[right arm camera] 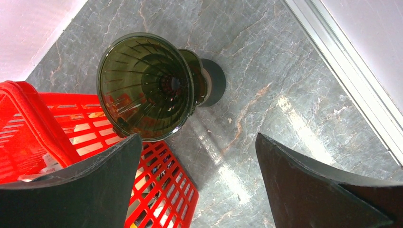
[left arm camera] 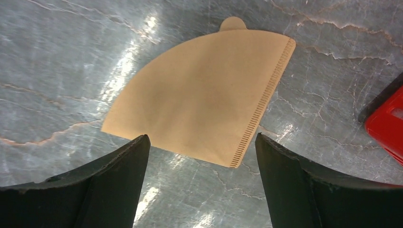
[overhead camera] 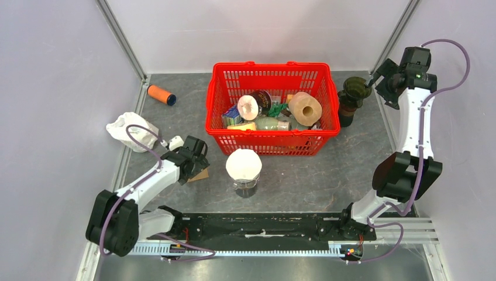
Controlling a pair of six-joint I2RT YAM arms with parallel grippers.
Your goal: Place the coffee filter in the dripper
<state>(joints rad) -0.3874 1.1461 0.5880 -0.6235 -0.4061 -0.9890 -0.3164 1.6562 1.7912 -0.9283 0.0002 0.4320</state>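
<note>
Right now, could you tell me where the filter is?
In the left wrist view the filter lies flat on the table, just beyond the open left jaws; from above, it is front-left of the basket.

The top camera hangs high above the near edge of the grey table [overhead camera: 327,175]. It looks steeply down from far enough off that the whole tabletop fits, with the red basket [overhead camera: 272,108] mid-frame. The left wrist camera sits low and close, facing almost straight down between its own dark fingers [left arm camera: 109,185] onto the brown coffee filter [left arm camera: 199,95]. A corner of the basket at its right edge is shared with the overhead view. The right wrist camera, at the far right corner, looks closely down into the green dripper [right arm camera: 145,85] beside the basket, both visible overhead too.
</note>
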